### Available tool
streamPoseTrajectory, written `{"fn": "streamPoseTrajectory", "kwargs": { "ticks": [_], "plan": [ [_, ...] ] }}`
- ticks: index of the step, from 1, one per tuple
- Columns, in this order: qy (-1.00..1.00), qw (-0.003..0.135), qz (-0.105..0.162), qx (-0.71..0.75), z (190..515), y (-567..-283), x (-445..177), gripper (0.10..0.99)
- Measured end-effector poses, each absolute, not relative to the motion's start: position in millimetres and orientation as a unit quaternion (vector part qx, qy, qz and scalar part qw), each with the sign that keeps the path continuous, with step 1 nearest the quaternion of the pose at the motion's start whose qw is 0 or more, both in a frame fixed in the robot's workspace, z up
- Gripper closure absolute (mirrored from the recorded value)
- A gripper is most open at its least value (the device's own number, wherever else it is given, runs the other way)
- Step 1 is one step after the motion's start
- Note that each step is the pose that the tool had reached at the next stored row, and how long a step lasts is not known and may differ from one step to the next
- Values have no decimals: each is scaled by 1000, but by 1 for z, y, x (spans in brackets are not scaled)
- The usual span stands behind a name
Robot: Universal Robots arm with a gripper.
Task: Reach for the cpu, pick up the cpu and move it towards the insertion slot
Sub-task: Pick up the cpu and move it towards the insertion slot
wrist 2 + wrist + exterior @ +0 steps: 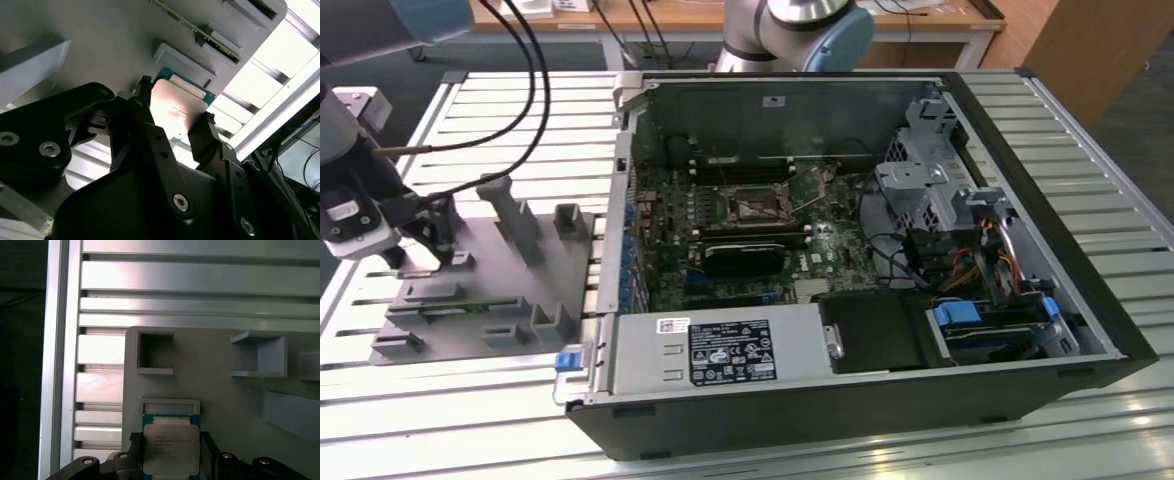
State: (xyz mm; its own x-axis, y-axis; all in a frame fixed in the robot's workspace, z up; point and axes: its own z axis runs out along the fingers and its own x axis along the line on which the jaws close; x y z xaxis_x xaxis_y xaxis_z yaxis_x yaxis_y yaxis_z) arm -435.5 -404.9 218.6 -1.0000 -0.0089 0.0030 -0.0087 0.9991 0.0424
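Observation:
The cpu (171,450), a flat square chip with a silvery top and a green rim, is held over the grey fixture plate (494,290) at the exterior view's left. My gripper (438,250) stands low over that plate. In both wrist views its black fingers (145,100) flank the cpu (177,107) and touch two opposite edges, so my gripper (170,442) is shut on it. The chip is lifted off the plate. The insertion slot (757,207), a metal-framed square socket, sits on the motherboard inside the open computer case.
The fixture plate carries upright grey blocks (507,205) and pockets (155,352) close around my gripper. The open case (854,250) has high walls, a black heatsink block (747,255), a power supply (707,350) and loose cables (961,260). Slatted aluminium table (494,100) lies beneath.

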Motion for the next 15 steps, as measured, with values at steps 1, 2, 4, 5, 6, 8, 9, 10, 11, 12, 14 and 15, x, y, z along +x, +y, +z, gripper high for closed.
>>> {"fn": "streamPoseTrajectory", "kwargs": {
  "ticks": [1,2,4,5,6,8,9,10,11,12,14,15],
  "plan": [
    [-1000,2,-21,4,223,-405,-435,545],
    [-1000,2,-21,4,228,-405,-436,545],
    [-1000,2,-21,4,237,-405,-436,545],
    [-1000,2,-21,4,241,-405,-436,545],
    [-1000,2,-21,4,246,-405,-436,545],
    [-1000,2,-21,4,255,-405,-436,545],
    [-1000,1,-21,4,259,-405,-436,545],
    [-1000,1,-21,4,264,-405,-436,545],
    [-1000,1,-21,4,268,-405,-436,545],
    [-1000,1,-21,4,273,-405,-436,545],
    [-1000,1,-21,4,282,-405,-436,545],
    [-1000,1,-21,4,286,-405,-436,545]
  ]
}}
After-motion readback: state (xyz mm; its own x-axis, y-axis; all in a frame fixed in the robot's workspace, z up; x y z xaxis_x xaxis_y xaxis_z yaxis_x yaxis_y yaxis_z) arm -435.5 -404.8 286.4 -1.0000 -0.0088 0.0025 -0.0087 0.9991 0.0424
